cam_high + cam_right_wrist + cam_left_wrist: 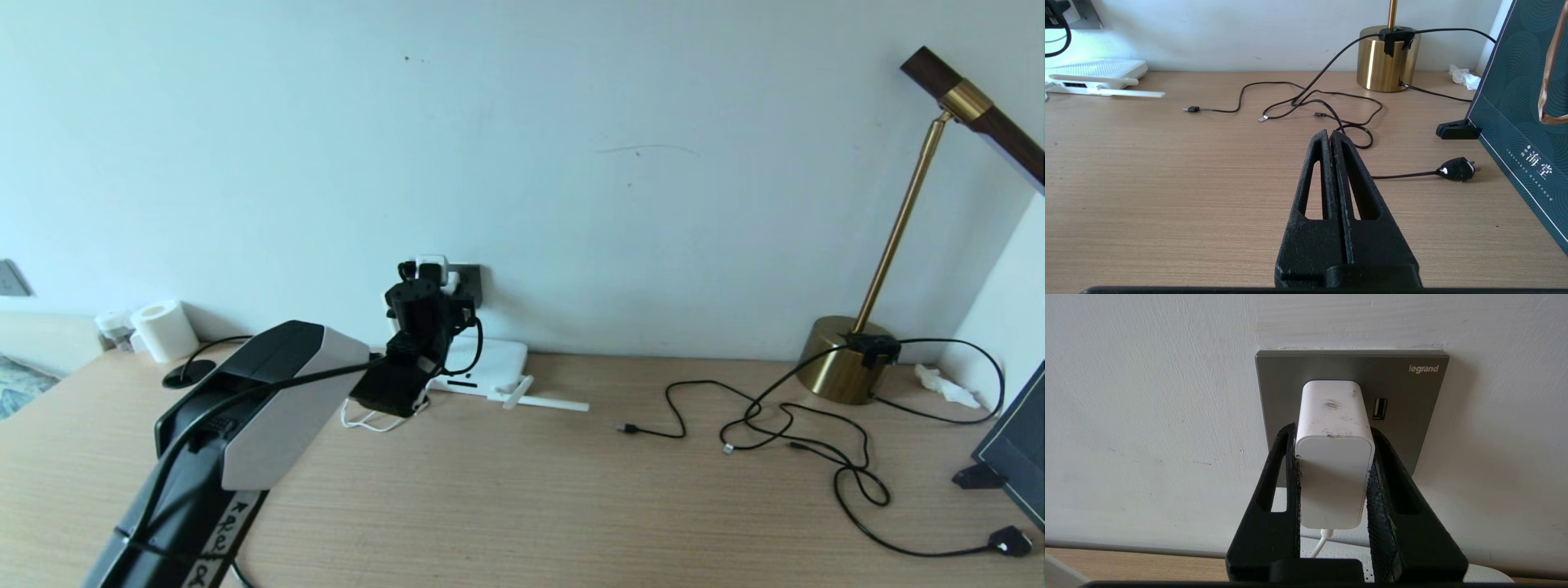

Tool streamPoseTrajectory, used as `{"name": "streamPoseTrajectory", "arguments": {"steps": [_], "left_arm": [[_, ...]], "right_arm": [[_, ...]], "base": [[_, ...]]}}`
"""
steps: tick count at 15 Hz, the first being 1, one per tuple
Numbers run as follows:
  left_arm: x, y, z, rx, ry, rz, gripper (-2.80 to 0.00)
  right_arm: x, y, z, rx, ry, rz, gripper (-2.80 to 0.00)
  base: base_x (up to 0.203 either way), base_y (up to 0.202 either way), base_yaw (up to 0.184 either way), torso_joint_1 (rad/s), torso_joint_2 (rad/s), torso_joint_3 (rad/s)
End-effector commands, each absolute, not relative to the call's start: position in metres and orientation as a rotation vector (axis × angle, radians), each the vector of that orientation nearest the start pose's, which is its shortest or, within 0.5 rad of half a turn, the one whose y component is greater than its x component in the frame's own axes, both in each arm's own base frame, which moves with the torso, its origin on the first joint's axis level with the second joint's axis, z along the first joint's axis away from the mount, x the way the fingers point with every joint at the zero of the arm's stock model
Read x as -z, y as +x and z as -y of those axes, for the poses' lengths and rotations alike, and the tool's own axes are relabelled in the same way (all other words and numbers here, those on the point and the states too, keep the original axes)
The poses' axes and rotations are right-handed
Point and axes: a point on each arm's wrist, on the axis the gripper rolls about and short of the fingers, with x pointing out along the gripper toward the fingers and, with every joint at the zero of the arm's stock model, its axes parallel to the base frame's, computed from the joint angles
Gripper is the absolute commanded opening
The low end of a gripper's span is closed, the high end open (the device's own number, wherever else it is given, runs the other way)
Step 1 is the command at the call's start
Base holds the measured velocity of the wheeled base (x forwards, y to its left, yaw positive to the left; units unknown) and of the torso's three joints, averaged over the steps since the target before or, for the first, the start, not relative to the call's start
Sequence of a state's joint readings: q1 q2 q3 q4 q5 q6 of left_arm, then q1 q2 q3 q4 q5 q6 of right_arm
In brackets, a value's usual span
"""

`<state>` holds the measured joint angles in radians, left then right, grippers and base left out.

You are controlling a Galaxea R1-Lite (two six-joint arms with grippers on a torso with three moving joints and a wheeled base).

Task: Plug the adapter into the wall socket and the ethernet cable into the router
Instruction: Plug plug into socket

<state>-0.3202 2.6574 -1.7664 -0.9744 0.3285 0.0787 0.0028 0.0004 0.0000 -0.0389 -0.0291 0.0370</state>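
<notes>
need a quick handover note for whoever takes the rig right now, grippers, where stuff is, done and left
Left gripper: shut on the adapter, which sits against the wall socket. It looks pushed in, but the pins are hidden, so check the seating before you let go.
Right gripper: shut, empty, parked over the desk.
Router: flat on the desk below the socket, antennas folded forward.
Done: adapter brought to the socket, seemingly plugged in.
Left: release the adapter, then plug the ethernet cable into the router. I cannot pick that cable out with certainty among the thin black cables lying near the lamp.
</notes>
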Motion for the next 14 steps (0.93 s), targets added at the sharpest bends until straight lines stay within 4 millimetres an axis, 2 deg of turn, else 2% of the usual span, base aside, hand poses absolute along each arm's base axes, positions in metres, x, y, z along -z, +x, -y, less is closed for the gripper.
{"name": "streamPoseTrajectory", "arguments": {"steps": [1, 14], "left_arm": [[-0.0595, 0.5090, 0.1613, -0.014, 0.052, 0.078, -2.80], [-0.0568, 0.5080, 0.1610, -0.013, 0.054, 0.072, -2.80]], "right_arm": [[-0.0766, -0.0220, 0.0007, 0.026, 0.037, 0.029, -2.80], [-0.0766, -0.0220, 0.0007, 0.026, 0.037, 0.029, -2.80]], "base": [[0.000, 0.000, 0.000, 0.000, 0.00, 0.000], [0.000, 0.000, 0.000, 0.000, 0.00, 0.000]]}}
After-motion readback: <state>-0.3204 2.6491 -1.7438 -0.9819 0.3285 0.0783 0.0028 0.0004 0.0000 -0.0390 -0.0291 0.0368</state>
